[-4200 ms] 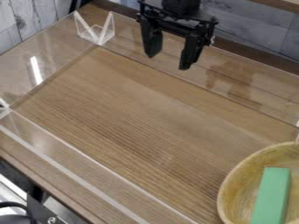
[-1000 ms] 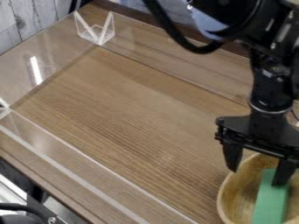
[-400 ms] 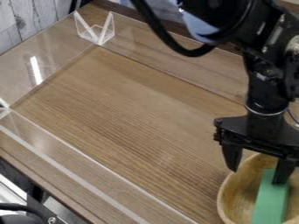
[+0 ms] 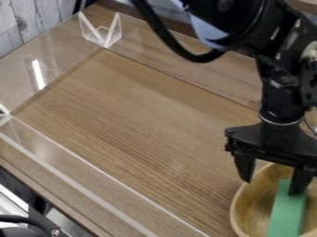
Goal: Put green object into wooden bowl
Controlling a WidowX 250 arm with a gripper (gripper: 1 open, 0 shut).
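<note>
presently the green object point(image 4: 287, 211) lies inside the wooden bowl point(image 4: 250, 215), at the near right of the scene, the bowl running out of view at the right side. the block's long axis runs near to far, leaning a little to the right at its far end. its near end sits toward me; its far end reaches up to my gripper point(image 4: 273, 173).

the pincer is released, fingers spread wide left to right, tips down over the bowl's far part. the bowl's far-left rim seen between them. the right finger's tip comes down by the block's far end; whether they touch i cannot tell. the left finger stands off to the left, over the rim area. so from the pincer's middle the block lies nearer and to the right.

my judgement: block already where the task wants it. if i grip again, shift right and nearer first, closing across the narrow width. if not, lift straight up, lest the right finger drag the far end.

farther back, the arm point(image 4: 247, 28) comes in from the far side, over the wooden table point(image 4: 124, 120). only one arm to choose.
</note>
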